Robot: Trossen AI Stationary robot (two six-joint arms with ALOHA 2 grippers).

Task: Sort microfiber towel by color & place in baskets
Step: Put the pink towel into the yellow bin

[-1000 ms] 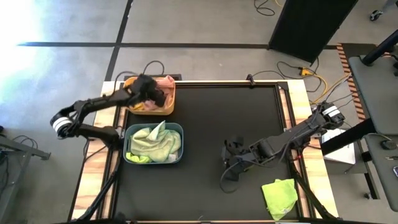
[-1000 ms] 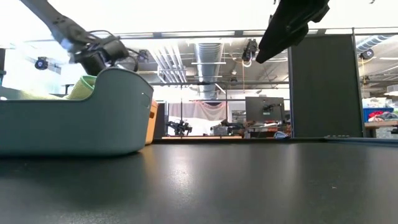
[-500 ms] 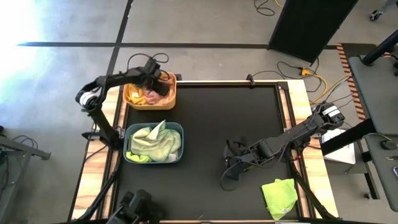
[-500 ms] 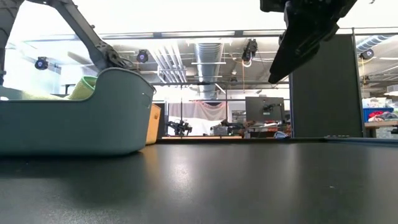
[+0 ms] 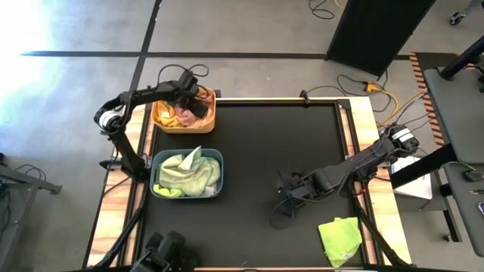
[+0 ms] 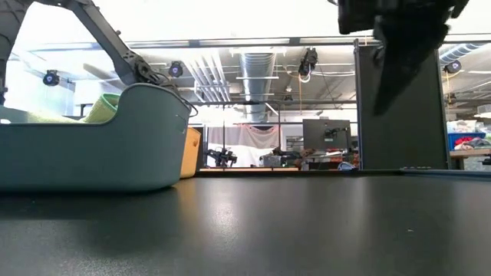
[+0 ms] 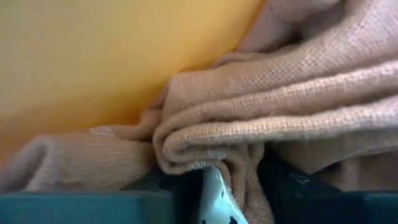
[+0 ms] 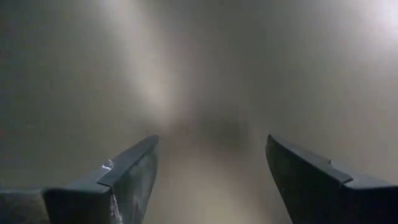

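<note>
The yellow-orange basket (image 5: 184, 115) stands at the table's far left and holds a pink towel (image 7: 261, 93). My left gripper (image 5: 198, 103) reaches down into it, right against the towel's folds. The blue-grey basket (image 5: 187, 174) stands just nearer and holds light green towels (image 5: 185, 172). Another green towel (image 5: 339, 238) lies flat near the front right corner. My right gripper (image 8: 211, 168) hangs open above the bare black table (image 5: 257, 151), left of that towel, with nothing between its fingers.
The two baskets stand close together along the left edge; in the low view the blue-grey basket (image 6: 92, 146) hides most of the yellow-orange basket (image 6: 190, 152). The table's middle and far right are bare black mat. Cables lie on the floor beyond the far edge.
My left gripper has gone toward the table's far edge and down into the yellow-orange basket, tipping more steeply; the pink towel it carried now lies inside. My right gripper has rolled and tipped further downward, staying nearly in place.
</note>
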